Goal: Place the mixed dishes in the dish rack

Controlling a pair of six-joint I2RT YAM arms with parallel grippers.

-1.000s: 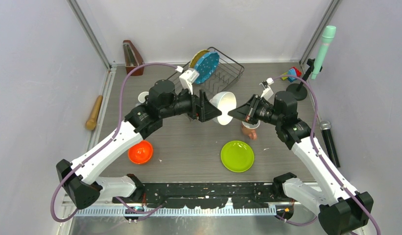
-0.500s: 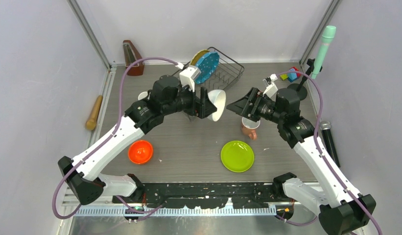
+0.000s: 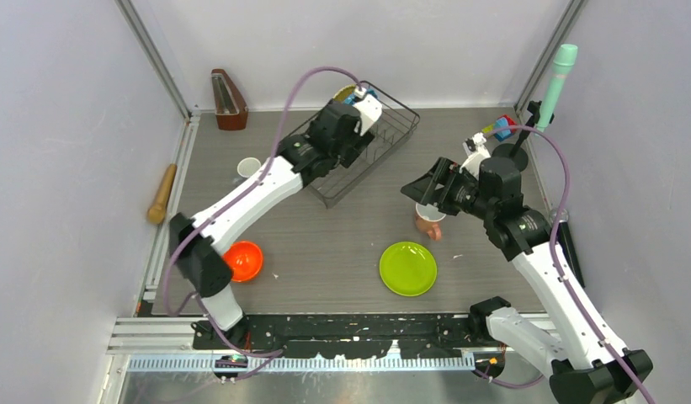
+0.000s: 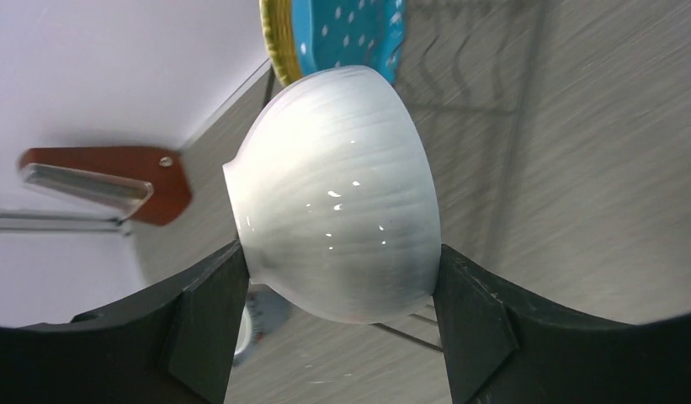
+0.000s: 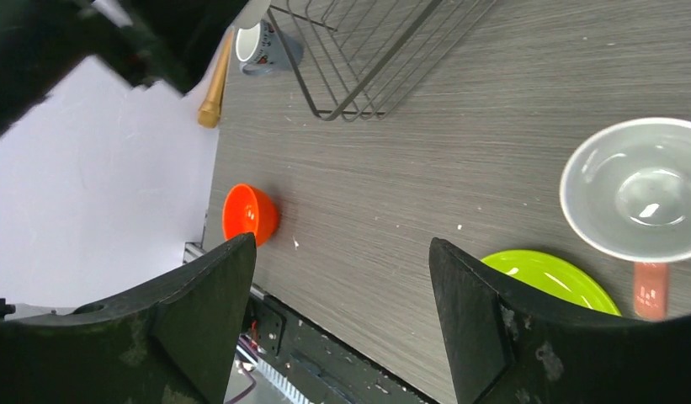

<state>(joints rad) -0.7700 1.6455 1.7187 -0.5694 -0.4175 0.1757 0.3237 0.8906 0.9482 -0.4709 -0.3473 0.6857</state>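
Left jaws clamped across white bowl (image 4: pixel 333 210), bowl tipped on side over dish rack (image 3: pixel 390 126), just beside teal-blue plate (image 4: pixel 358 34) standing in it. Looks ready to slot between tines. Right jaws spread, empty, above salmon-pink mug (image 5: pixel 640 198) on surface front-right of rack; likely next pick. Orange bowl (image 3: pixel 241 261), lime green plate (image 3: pixel 408 268) not yet racked.

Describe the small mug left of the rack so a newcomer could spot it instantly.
Find the dark wire dish rack at the far end of the table. To its left a small grey-blue mug stands alone. Unlike the salmon-pink mug beside the lime green plate, it is smaller and pale.
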